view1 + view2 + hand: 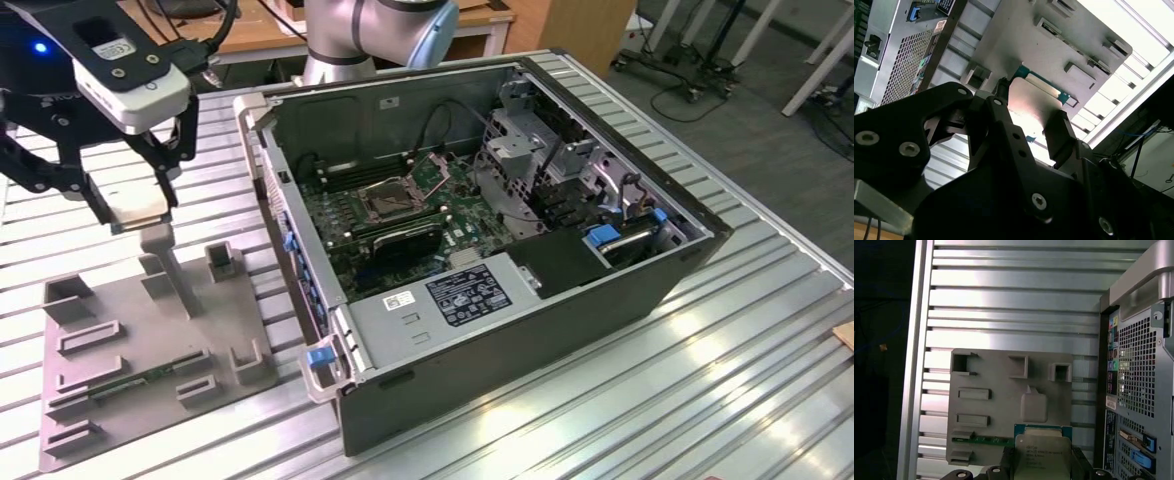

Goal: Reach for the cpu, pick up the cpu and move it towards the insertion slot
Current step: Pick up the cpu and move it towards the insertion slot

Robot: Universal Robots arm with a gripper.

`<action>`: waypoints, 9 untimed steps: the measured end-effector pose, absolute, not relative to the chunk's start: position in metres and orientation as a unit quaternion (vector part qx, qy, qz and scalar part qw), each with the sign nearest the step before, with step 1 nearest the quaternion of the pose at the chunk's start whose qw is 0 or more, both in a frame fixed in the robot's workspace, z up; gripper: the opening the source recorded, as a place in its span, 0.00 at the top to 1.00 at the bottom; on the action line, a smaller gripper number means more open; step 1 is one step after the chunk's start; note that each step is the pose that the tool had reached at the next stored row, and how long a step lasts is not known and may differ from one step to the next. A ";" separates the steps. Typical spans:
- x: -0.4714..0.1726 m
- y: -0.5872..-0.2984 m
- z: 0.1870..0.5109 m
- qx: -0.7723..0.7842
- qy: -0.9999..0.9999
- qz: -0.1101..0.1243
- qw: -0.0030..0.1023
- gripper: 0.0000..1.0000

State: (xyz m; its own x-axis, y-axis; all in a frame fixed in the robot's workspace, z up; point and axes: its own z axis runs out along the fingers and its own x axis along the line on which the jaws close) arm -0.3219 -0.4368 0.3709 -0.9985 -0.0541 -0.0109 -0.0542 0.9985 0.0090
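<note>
The cpu [142,205], a small pale square chip, hangs above the back of the grey plastic fixture [147,345] at the exterior view's left, with my gripper [139,214] shut on it. In the first wrist view its silver face and green rim [1042,450] sit between the black fingertips [1007,461], over the fixture [999,390]. In the second wrist view the chip [1029,106] is pinched between both fingers [1060,137]. The insertion slot [383,198], a shiny metal frame with a dark centre, lies on the green board inside the open case, well off to the exterior view's right of the gripper.
The open computer case [534,330] lies on its side on the slatted metal table [747,360]; its near wall [287,230] stands between fixture and board. Upright posts [158,262] rise from the fixture under the gripper. The arm's base [380,30] is behind the case.
</note>
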 end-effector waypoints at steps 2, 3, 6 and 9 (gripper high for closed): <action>-0.320 -0.437 0.371 -0.027 1.000 0.005 0.005 0.46; -0.320 -0.437 0.371 -0.027 1.000 0.005 0.005 0.46; -0.319 -0.437 0.371 -0.027 1.000 0.005 0.005 0.46; -0.319 -0.437 0.371 -0.027 1.000 0.005 0.005 0.46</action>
